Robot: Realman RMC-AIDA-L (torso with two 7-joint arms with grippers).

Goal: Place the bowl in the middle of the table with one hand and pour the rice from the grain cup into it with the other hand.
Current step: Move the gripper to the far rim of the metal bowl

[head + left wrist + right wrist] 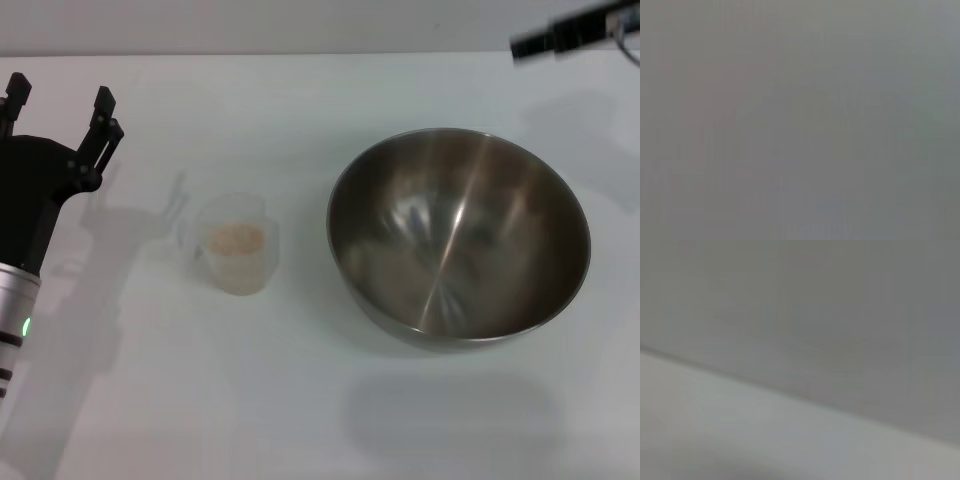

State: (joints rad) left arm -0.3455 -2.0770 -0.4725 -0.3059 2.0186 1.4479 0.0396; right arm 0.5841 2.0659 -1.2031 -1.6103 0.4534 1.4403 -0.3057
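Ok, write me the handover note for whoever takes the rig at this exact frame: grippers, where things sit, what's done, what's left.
Left gripper: at the table's left edge, fingers open, holding nothing, well short of the grain cup.
Right gripper: only a dark tip shows at the far right corner.
Grain cup: upright left of centre, rice inside.
Bowl: upright and empty, right of centre, apart from the cup.
Done: nothing visibly completed.
Left: centre the bowl with one hand, grasp the cup with the other, pour the rice in.
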